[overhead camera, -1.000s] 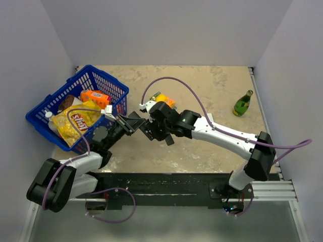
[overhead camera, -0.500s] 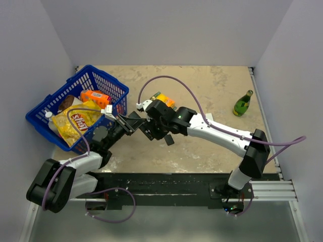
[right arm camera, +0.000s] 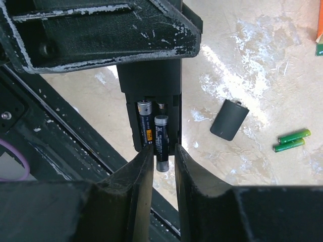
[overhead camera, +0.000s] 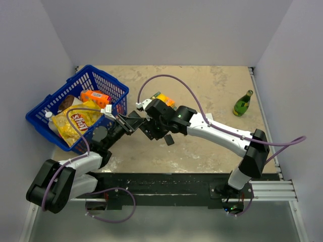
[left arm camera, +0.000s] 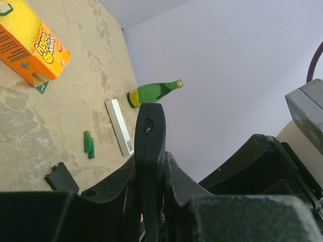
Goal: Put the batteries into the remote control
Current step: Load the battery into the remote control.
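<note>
My left gripper (overhead camera: 132, 121) (left arm camera: 150, 164) is shut on the slim black remote control (left arm camera: 150, 146), held edge-up above the table. In the right wrist view the remote's open compartment (right arm camera: 154, 108) holds one dark battery (right arm camera: 146, 126). My right gripper (overhead camera: 150, 127) (right arm camera: 161, 151) is part open around a second dark battery (right arm camera: 161, 143), which lies half in the other slot and sticks out of its end. Two green batteries (right arm camera: 291, 140) (left arm camera: 89, 144) lie together on the table. The small black cover (right arm camera: 229, 119) (left arm camera: 62, 177) lies near them.
A white bar (left arm camera: 120, 127) lies beside the green batteries. A green bottle (overhead camera: 243, 103) lies at the far right. An orange box (overhead camera: 164, 100) lies behind the grippers. A blue basket (overhead camera: 55, 96) of groceries stands at the left.
My right arm has shifted a little to the left, closer to the left gripper and the remote. The left arm has not moved.
</note>
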### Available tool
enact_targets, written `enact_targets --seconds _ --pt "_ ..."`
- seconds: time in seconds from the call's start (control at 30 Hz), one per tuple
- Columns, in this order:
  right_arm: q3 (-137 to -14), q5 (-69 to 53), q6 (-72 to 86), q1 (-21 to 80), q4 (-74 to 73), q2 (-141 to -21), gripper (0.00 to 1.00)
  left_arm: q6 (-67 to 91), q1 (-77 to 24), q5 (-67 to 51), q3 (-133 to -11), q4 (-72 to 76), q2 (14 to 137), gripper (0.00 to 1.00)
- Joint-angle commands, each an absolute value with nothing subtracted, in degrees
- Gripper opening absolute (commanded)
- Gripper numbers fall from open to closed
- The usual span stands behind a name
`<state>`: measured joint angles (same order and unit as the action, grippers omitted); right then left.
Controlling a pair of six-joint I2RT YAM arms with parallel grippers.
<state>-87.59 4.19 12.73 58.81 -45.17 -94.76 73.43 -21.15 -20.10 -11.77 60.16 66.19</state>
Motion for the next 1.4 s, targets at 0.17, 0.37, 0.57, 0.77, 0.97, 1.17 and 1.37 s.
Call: enact_targets --seconds 0.17,0.37,0.57,0.77,0.97,1.17,1.37 --pt "-89.5 6.3 12.3 58.9 -44.6 -93.7 0.22 78.1 -21.7 -19.7 -12.0 68.7 65.7 0.0" --pt "-90.7 6.5 12.3 58.9 -44.6 -93.7 0.15 81.2 -21.7 -19.5 -10.9 70.4 66.6 0.0" --pt "-93.3 6.5 12.0 58.9 -46.3 -95.2 0.16 81.9 -21.9 -19.6 -10.9 70.6 66.4 0.0" --pt "-94.1 6.4 11.9 58.9 -46.8 -95.7 0.16 82.6 -21.9 -19.8 -10.9 71.1 66.2 0.0" --pt "-94.7 6.9 11.5 58.9 -48.8 -95.3 0.16 82.7 -21.9 -18.9 -10.7 70.9 65.9 0.0" --pt "-95.2 7.0 11.4 58.9 -50.3 -95.4 0.16 82.6 -21.9 -18.5 -10.6 71.1 66.0 0.0" --pt "-95.2 6.5 11.5 58.9 -50.0 -95.4 0.18 82.9 -21.9 -18.5 -10.5 71.3 65.7 0.0"
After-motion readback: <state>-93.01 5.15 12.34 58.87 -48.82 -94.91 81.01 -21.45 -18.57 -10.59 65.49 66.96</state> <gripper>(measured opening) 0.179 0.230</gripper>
